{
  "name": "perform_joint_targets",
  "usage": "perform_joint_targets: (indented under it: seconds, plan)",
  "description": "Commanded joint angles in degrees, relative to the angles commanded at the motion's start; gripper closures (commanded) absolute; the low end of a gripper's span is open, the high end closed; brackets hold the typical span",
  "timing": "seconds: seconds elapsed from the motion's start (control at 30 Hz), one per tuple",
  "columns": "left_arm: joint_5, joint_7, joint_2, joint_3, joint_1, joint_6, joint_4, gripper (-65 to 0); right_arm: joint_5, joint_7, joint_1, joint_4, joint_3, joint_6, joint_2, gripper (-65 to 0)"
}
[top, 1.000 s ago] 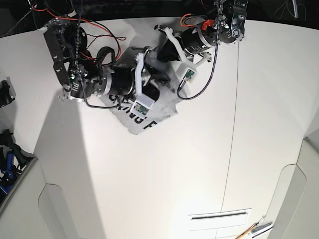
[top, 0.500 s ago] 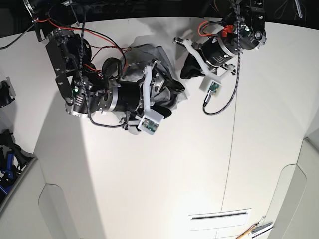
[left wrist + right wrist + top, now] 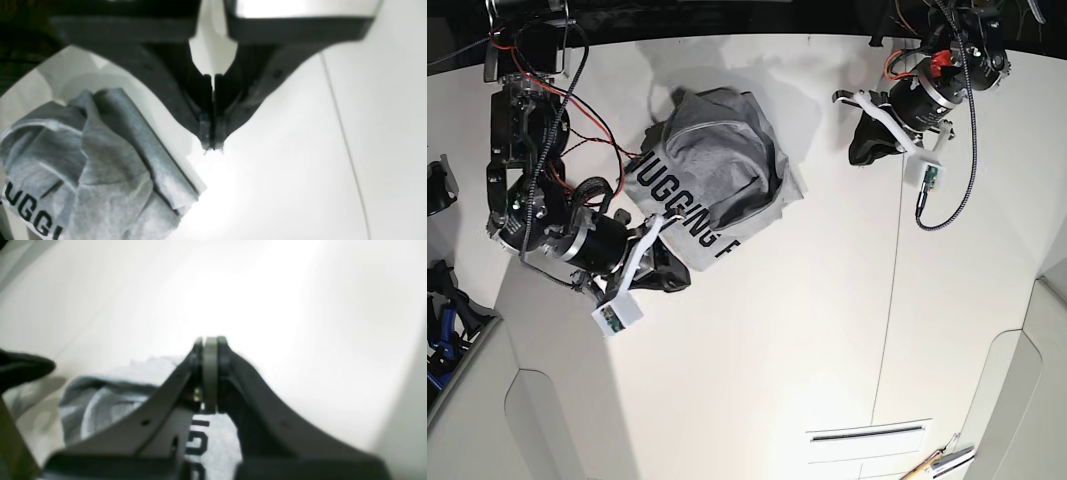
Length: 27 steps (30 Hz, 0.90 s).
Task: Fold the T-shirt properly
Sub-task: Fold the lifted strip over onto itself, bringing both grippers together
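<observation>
The T-shirt (image 3: 717,170) lies in a crumpled grey heap at the back of the white table, with black lettering showing along its near edge. My left gripper (image 3: 863,150) is off to the heap's right, apart from it. In the left wrist view this gripper (image 3: 212,146) is shut with nothing in it, and the T-shirt (image 3: 100,173) is bunched at the lower left. My right gripper (image 3: 670,274) is at the heap's near-left edge. The right wrist view shows it (image 3: 210,343) shut over bare table, with the T-shirt (image 3: 110,396) lying below its fingers.
A thin seam (image 3: 895,260) runs down the table right of centre. A slot (image 3: 868,433) and a pen-like tool (image 3: 939,461) sit near the front right. Dark gear (image 3: 441,320) hangs off the table's left edge.
Both arms have drawn back from the T-shirt, the left to the right and the right down and to the left. The T-shirt, earlier under the grippers, now lies free in a heap.
</observation>
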Motion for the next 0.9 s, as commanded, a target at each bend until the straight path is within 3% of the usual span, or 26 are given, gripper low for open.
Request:
perform_joint_targets:
  seconds: [0.1, 0.23, 0.37, 0.63, 0.77, 0.9]
  plan:
    - [-0.8, 0.0, 0.0, 0.0, 0.0, -0.7, 0.0, 0.0, 1.4, 0.0, 0.0, -5.2, 0.0, 0.20, -0.7, 0.0]
    - [-0.7, 0.0, 0.0, 0.0, 0.0, -0.6, 0.0, 0.0, 6.6, -0.3, 0.0, -10.6, -0.7, 5.11, -3.9, 0.0]
    - [-0.7, 0.3, 0.0, 0.0, 0.0, -0.7, 0.0, 0.0, 8.9, -0.3, 0.0, -12.5, -4.2, 5.11, -8.4, 0.0]
    - [-0.9, 0.5, 0.0, -3.3, 0.0, -0.6, 0.0, 0.0, 8.7, -0.8, 0.1, -13.3, -17.2, 5.27, -15.5, 0.0]
    - [-5.1, 3.3, -0.7, -7.7, 0.2, -0.6, 0.0, 0.0, 8.6, -3.0, 0.0, -8.6, -16.5, 5.79, -16.3, 0.0]
    - [-6.1, 3.5, -2.4, -9.0, 0.4, -0.7, 0.0, 0.0, 5.4, -4.6, 0.0, -1.4, -10.8, 5.75, -15.5, 0.0]
